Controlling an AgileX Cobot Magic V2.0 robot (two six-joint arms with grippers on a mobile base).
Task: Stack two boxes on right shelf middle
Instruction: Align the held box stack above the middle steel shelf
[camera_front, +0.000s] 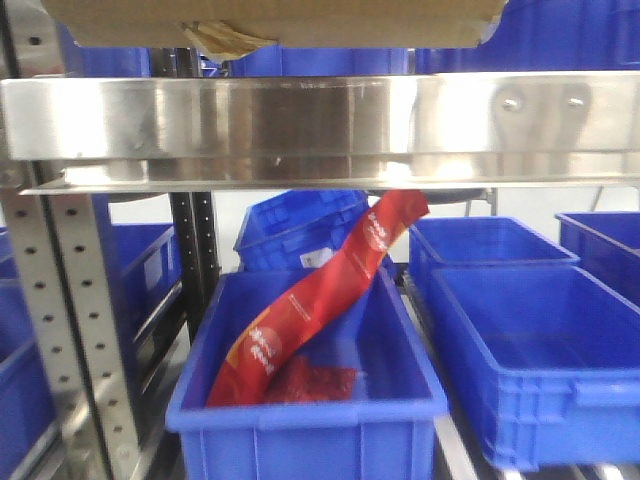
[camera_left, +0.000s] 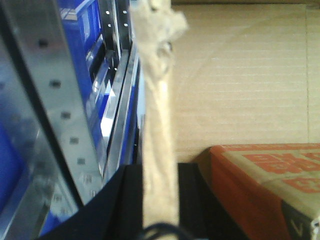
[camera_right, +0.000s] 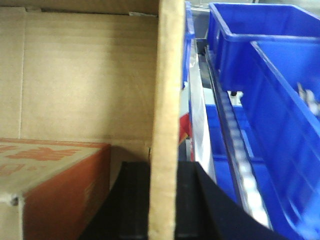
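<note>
Left end effector (camera_left: 159, 197) pinching cardboard box (camera_left: 240, 75) wall — torn edge, right end effector (camera_right: 164, 197) pinching opposite wall

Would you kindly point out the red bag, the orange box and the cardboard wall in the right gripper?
red bag (camera_front: 320, 290), front view, middle of its length.
orange box (camera_right: 65, 190), right wrist view, its side face.
cardboard wall (camera_right: 167, 100), right wrist view, its cut edge.

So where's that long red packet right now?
The red packet leans diagonally in the front view's centre blue bin, top end just under the steel shelf rail.
</note>
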